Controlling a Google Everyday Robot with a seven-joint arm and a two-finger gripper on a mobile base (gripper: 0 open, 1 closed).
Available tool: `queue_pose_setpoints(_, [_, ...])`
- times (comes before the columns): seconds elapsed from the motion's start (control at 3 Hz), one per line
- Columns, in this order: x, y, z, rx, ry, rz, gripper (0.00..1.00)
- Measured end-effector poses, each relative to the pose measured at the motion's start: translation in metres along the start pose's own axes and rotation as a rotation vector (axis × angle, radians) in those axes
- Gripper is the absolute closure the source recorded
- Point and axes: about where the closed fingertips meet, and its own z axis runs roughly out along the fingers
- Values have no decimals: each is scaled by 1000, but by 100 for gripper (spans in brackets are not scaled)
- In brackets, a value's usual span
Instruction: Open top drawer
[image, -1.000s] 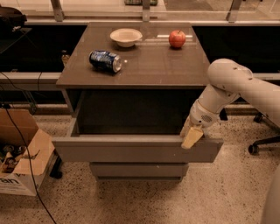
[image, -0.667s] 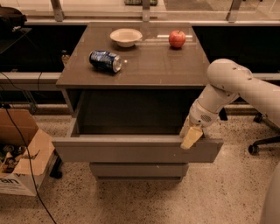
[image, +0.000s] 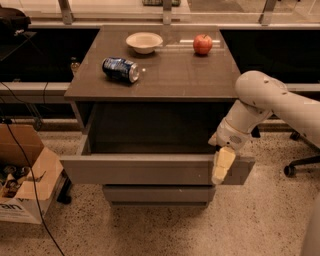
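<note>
The top drawer (image: 145, 170) stands pulled far out of the grey-brown cabinet, its wide flat front panel towards me and its deep grey box open and dark inside. My gripper (image: 221, 167) hangs at the right end of the drawer's front panel, its cream fingers (image: 222, 165) pointing down over the panel's top edge. My white arm (image: 265, 102) reaches in from the right. A narrower drawer front (image: 157, 194) shows below, closed.
On the cabinet top (image: 165, 75) lie a blue can (image: 120, 69) on its side, a white bowl (image: 144, 42) and a red apple (image: 202, 44). A cardboard box (image: 25, 175) and cables are on the floor at left. An office chair base (image: 300, 165) is at right.
</note>
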Motion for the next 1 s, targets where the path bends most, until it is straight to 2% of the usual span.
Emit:
queue_pose_setpoints(0.33, [13,21,3,-29,10,49,0])
queue_pose_setpoints(0.67, [21,42,4,-61,24,88,18])
queue_pose_setpoints(1.0, [24,63,7,-99,40,106,42])
